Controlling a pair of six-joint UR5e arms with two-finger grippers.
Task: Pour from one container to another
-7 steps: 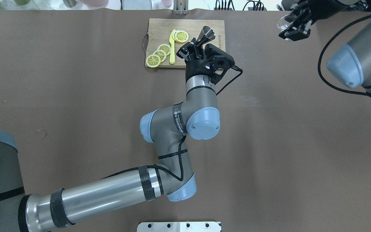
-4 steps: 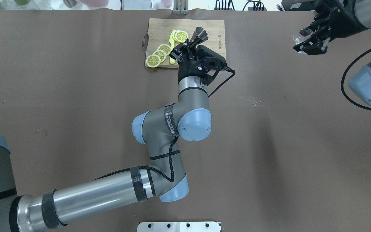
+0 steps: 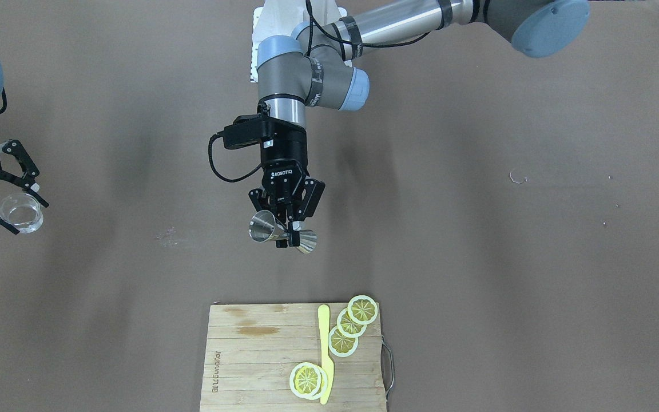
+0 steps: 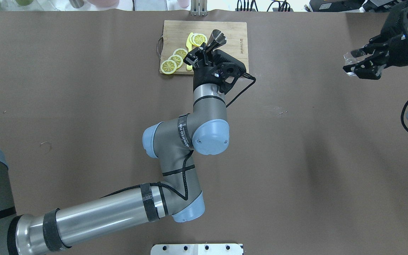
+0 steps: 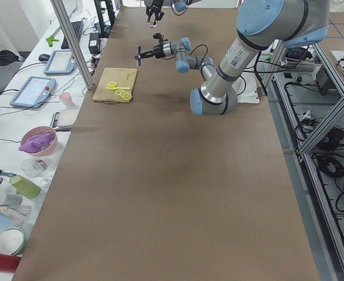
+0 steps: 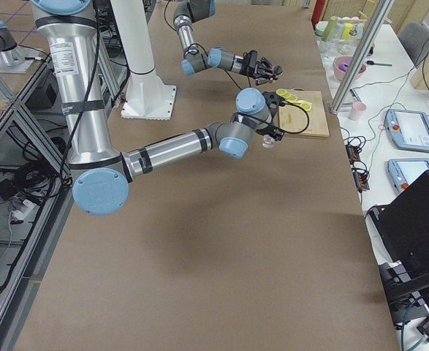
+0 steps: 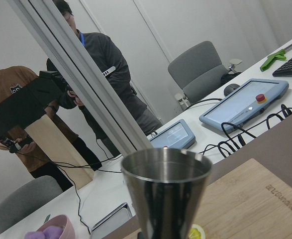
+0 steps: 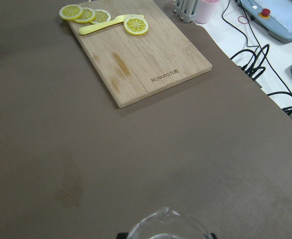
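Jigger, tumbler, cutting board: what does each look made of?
Jigger: polished metal, likely steel; grey mirror sheen with reflections.
Tumbler: clear glass, perhaps plastic; the table shows through it.
Cutting board: wood or bamboo; pale strips, visible grain, matte.

Airspace: left gripper (image 3: 288, 234) clamping jigger (image 3: 264, 226) hangs above table (image 3: 478, 257), near cutting board (image 3: 249, 355). Also above table, well apart, right gripper (image 3: 20, 217) clamping glass (image 3: 20, 209). Between the two: bare brown surface, open passage. Obstruction: left arm (image 4: 186, 141) reaches from robot's side across middle of table. Far edge: board carries lemon slices (image 3: 344, 337) and yellow knife (image 3: 324, 343) on one half, other half bare wood. Behind board, metal post (image 4: 198, 9).
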